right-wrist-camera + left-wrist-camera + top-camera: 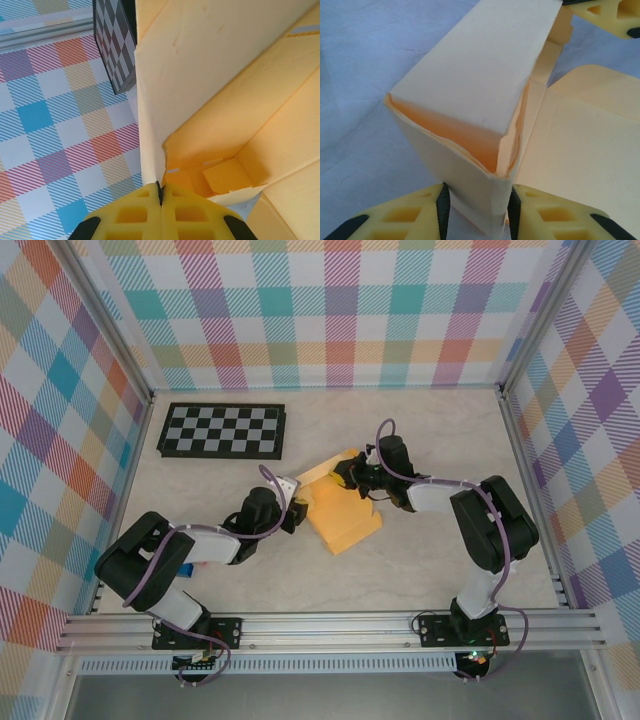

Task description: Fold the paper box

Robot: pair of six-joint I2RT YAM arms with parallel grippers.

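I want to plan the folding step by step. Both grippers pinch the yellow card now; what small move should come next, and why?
Probably the right gripper should fold its pinched panel over toward the sleeve while the left gripper holds firm. The paper box is only half formed: the clamped sleeve gapes open at its end, and the right panel stands raised.

No words, numbers or signs can be read here. The box (340, 515) is plain yellow card. The checkerboard (222, 430) has just black and grey squares.
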